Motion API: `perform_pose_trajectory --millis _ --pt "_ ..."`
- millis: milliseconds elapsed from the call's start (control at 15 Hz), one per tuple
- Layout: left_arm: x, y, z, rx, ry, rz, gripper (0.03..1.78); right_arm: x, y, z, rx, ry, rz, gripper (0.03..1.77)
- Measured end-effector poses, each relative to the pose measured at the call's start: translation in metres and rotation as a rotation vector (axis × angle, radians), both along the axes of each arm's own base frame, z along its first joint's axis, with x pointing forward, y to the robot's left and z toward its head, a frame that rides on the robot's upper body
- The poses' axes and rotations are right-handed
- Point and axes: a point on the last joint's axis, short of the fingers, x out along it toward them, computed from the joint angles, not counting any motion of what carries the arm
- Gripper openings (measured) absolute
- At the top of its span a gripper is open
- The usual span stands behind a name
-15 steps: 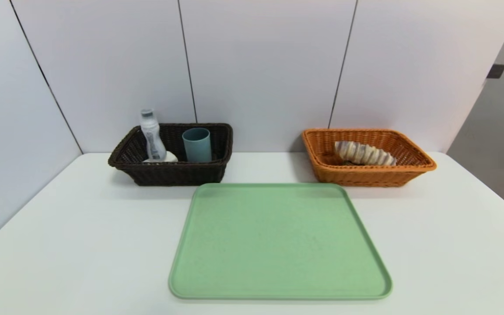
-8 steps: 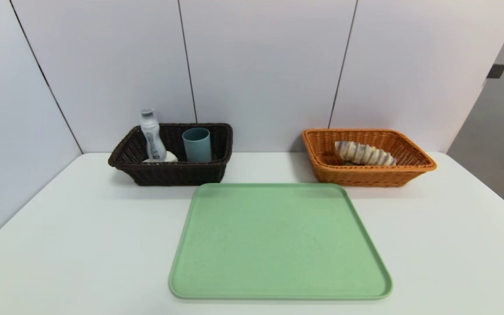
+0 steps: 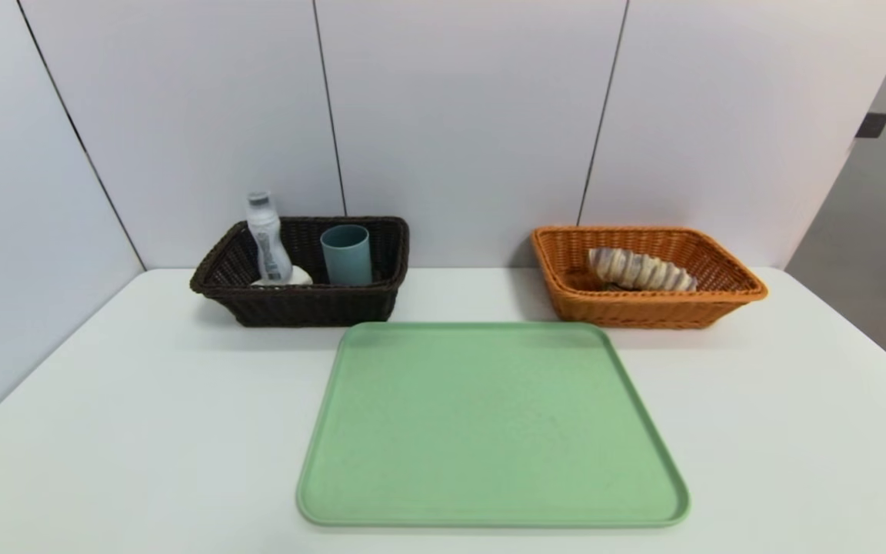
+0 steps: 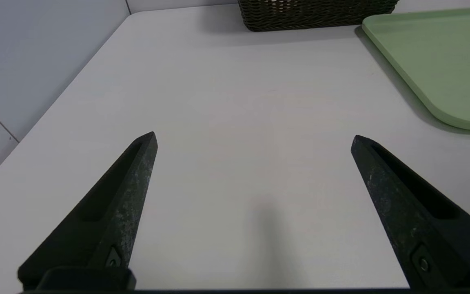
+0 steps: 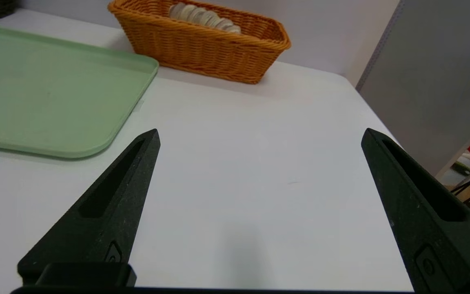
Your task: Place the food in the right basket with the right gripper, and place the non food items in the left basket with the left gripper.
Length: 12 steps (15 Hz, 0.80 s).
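Note:
The dark brown left basket (image 3: 301, 306) stands at the back left and holds the white bottle (image 3: 268, 240), the blue-grey cup (image 3: 346, 255) and the white soap bar (image 3: 289, 278). The orange right basket (image 3: 647, 312) at the back right holds the swirled bread roll (image 3: 639, 270); the tin can is hidden. Neither arm shows in the head view. My left gripper (image 4: 253, 139) hangs open over bare table near the front left, nothing between its fingers. My right gripper (image 5: 259, 136) hangs open over bare table at the front right, the orange basket (image 5: 202, 45) far ahead of it.
A green tray (image 3: 489, 423) with nothing on it lies in the middle of the white table (image 3: 143, 431). White wall panels stand behind the baskets. The table's right edge (image 5: 375, 118) is close to the right gripper, with a grey panel beyond.

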Motion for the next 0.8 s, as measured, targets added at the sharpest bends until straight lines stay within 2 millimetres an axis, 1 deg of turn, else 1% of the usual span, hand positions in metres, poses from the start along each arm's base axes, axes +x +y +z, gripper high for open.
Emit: perform_pose_trajectory --millis 200,333,467,800 --pt "0.0001 0.0001 -0.0004 -0.032 0.000 0.004 1.69 -0.0001 0.0003 -0.0016 0.020 0.022 0.015 1.71" --pt "0.0002 0.0001 -0.0005 -0.043 0.000 0.005 1.69 0.0001 0.0007 -0.0080 0.093 0.084 0.035 1.71" --pt "0.0002 0.0001 -0.0005 -0.045 0.000 0.006 1.69 -0.0001 0.0005 -0.0090 0.171 0.099 0.030 1.71" --pt "0.0002 0.0001 -0.0005 -0.047 0.000 0.006 1.69 -0.0002 0.0002 -0.0085 0.195 0.095 0.017 1.71"
